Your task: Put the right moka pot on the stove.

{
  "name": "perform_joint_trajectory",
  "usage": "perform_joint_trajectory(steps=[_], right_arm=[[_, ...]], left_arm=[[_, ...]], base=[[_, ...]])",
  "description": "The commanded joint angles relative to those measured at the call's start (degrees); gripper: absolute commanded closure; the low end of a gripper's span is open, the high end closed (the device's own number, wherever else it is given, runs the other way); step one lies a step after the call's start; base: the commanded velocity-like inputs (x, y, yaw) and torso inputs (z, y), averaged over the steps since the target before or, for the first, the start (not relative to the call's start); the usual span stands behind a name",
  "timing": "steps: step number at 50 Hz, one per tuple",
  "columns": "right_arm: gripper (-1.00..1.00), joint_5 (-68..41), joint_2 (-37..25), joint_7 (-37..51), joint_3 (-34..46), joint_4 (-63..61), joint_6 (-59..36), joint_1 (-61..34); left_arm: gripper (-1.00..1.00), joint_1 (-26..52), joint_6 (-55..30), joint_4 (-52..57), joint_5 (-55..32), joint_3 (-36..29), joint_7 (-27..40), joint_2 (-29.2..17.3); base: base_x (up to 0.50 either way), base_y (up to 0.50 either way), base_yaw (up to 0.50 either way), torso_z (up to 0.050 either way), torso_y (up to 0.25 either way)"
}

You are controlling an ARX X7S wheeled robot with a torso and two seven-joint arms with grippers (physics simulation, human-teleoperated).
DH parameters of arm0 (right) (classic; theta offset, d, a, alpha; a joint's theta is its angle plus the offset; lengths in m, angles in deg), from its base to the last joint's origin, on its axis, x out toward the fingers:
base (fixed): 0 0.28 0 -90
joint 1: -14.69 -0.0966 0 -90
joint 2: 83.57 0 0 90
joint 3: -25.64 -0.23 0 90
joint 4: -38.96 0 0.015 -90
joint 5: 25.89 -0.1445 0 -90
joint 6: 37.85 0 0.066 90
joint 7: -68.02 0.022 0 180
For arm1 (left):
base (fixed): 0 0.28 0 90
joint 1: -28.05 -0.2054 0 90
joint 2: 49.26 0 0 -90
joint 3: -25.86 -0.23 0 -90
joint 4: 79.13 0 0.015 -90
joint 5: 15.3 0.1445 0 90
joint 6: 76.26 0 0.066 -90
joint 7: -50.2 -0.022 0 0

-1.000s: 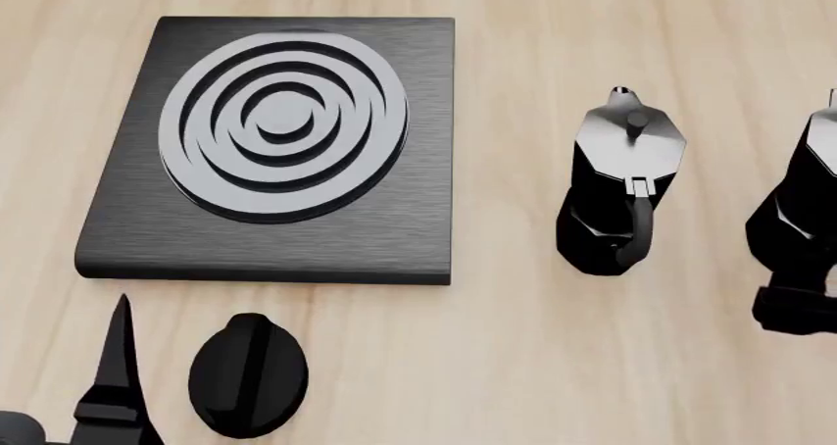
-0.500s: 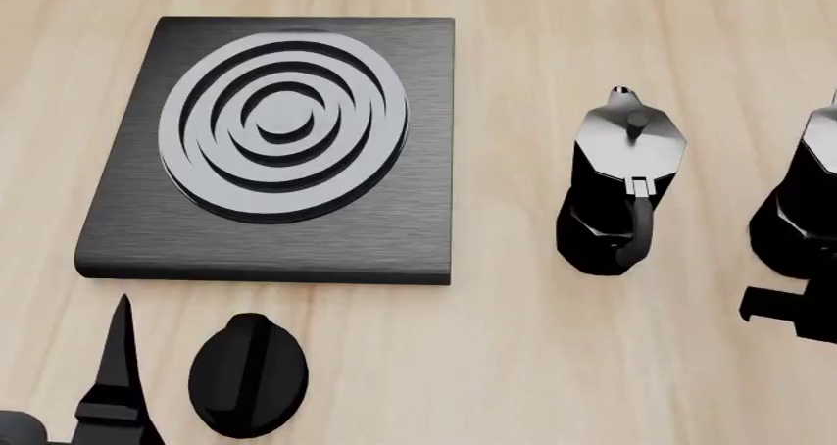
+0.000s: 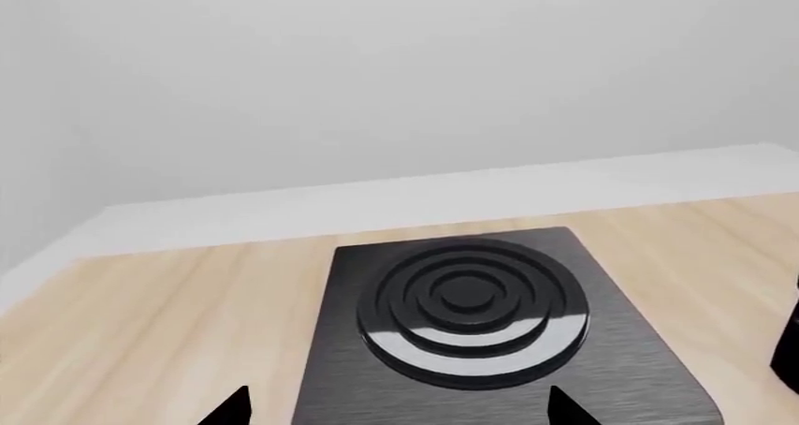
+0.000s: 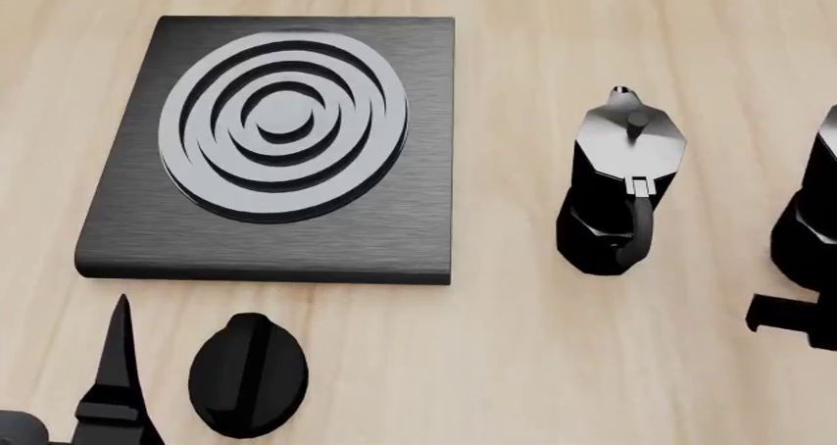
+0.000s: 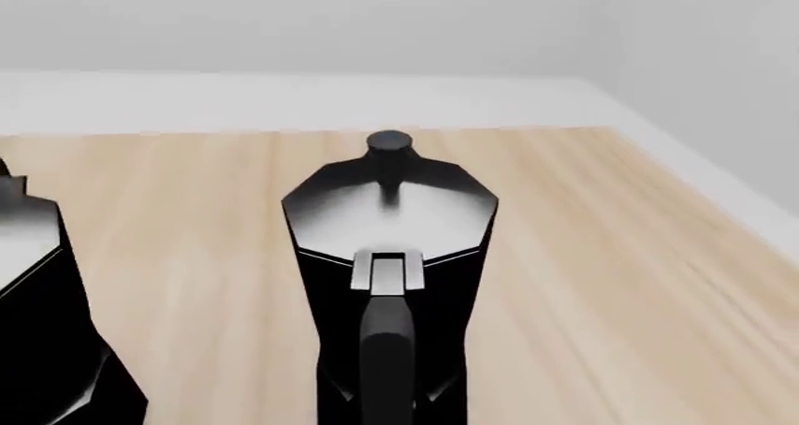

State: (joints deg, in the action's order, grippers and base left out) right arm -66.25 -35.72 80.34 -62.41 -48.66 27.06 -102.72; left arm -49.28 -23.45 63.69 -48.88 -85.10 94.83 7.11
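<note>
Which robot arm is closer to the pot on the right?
Right. Its end effector sits just in front of the right moka pot, while the left end effector is far across, on the near side of the stove.

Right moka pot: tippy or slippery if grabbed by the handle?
Probably rigid: the right moka pot shows hard faceted walls. It may tip if pushed high, being tall on what looks a narrow base. Its glossy lid looks slick; the curved handle seems the safer hold.
</note>
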Motion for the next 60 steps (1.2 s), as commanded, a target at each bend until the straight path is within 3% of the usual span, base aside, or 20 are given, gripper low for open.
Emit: perform_joint_trajectory(steps=[1,26,40,60], right_arm=[[1.00,-1.9,-2.7,3.7,-4.8,-11.1,-2.0,5.9],[1.00,-6.8,-4.5,9.7,-14.0,-26.0,-2.8,20.1],[1.00,-8.8,-4.0,8.9,-18.1,-33.9,-0.8,28.1],[1.00,-5.3,-2.0,9.3,-22.0,-40.8,2.5,39.1]], left_arm=[[-1.00,0.0,0.1,-0.1,0.3,-0.3,0.3,-0.2],[-1.00,0.2,0.1,-0.3,-0.5,-0.3,0.7,-0.4],[-1.00,0.3,0.3,-0.6,-1.1,-0.3,0.7,-0.5],[-1.00,0.4,0.5,-0.5,-1.3,-0.4,1.1,-0.8]], base=[[0.00,0.00,0.00,0.000,0.000],[0.00,0.00,0.00,0.000,0.001],[0.00,0.00,0.00,0.000,0.001],[0.00,0.00,0.00,0.000,0.001]])
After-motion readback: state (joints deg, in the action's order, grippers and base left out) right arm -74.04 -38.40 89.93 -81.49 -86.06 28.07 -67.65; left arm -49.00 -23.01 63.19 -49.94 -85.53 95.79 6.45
